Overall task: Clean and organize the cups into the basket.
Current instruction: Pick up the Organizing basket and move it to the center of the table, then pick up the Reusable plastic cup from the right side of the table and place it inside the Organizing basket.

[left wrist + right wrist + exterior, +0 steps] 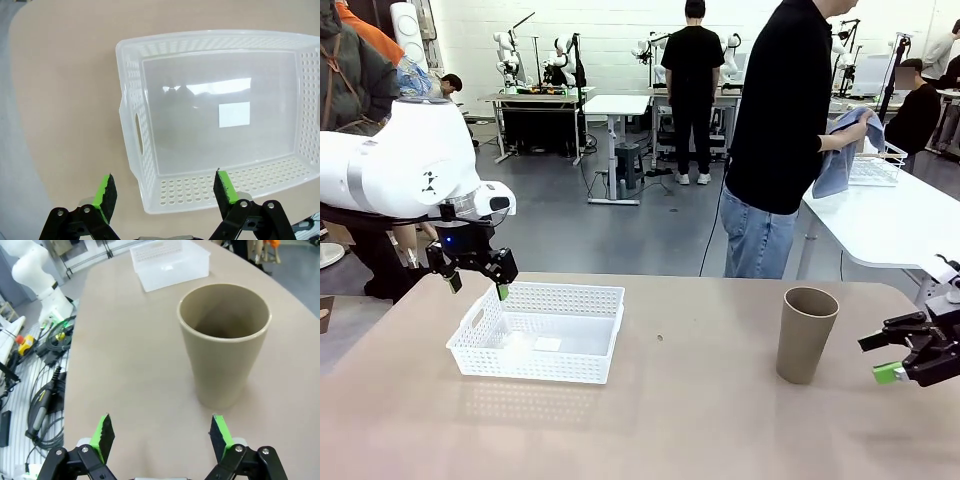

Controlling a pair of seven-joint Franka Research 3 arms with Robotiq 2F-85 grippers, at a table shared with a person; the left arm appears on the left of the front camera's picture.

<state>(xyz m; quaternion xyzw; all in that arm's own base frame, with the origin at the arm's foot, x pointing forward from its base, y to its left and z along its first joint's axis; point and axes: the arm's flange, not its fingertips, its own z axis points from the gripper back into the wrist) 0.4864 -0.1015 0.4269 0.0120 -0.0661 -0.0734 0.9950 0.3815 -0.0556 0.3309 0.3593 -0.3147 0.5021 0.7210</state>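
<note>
Left claw: jaws wide apart, nothing between the green pads. It hangs over the near-left corner of the basket, above the rim and not touching it. In the left wrist view the left claw looks straight down, with one pad outside the short handle-slot wall of the basket and the other over the perforated long wall.

Basket: upright on the bench, left of centre. There is a pale rectangular patch on its floor; I cannot tell whether it is a label or a reflection.

Cup: taupe, standing upright with its mouth up, on the right part of the bench and well apart from the basket.

Right claw: jaws wide apart and holding nothing, low over the bench, just right of the cup and pointed toward it, with a gap between them. In the right wrist view the right claw faces the cup, which stands slightly to one side of its centre line. The basket lies farther along the bench.

Person: standing at the far side, turned toward a white bench that carries a wire rack, with a blue-grey cloth in the hands.
</note>
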